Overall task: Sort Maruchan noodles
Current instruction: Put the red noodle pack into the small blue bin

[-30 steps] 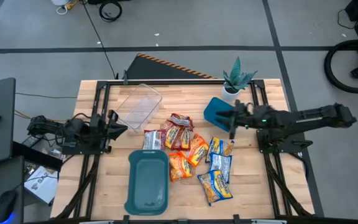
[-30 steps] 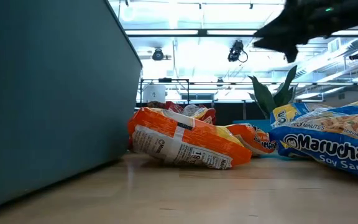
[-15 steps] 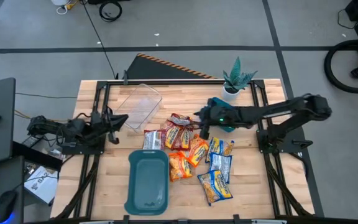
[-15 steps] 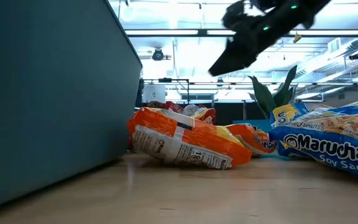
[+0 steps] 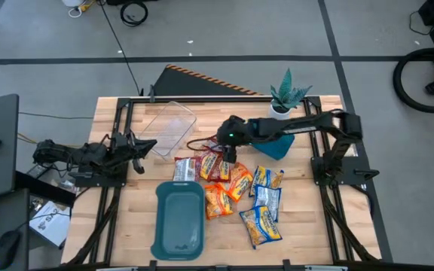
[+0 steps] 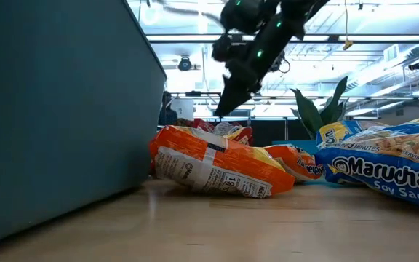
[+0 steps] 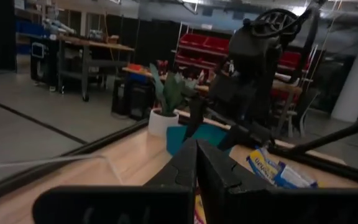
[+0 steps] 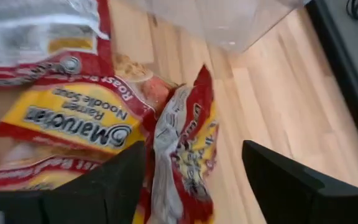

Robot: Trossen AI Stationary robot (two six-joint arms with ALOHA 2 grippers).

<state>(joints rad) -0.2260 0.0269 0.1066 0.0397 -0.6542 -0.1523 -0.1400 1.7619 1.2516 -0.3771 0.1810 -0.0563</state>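
Observation:
Maruchan packets lie in a heap mid-table: red ones (image 5: 214, 163), orange ones (image 5: 228, 188) and blue-and-yellow ones (image 5: 265, 205). My right gripper (image 5: 228, 153) reaches in from the table's right and hangs open just above the red packets. In the right wrist view its fingers stand on either side of a crumpled red packet (image 8: 180, 140) without touching it. The low view shows its tips (image 6: 222, 109) above the heap, behind an orange packet (image 6: 209, 166). My left gripper (image 5: 146, 145) waits shut at the table's left side, and its fingers (image 7: 196, 168) are closed on nothing.
One teal tray (image 5: 178, 220) sits near the front edge, left of the heap. A second teal tray (image 5: 271, 140) lies under my right arm. A clear tub (image 5: 167, 125) stands at the far left, a potted plant (image 5: 286, 96) at the far edge. Bare wood lies front right.
My right gripper has swept toward the table's left, from over the far-right teal tray to above the red packets, and has come down toward them. The packets have stayed where they were.

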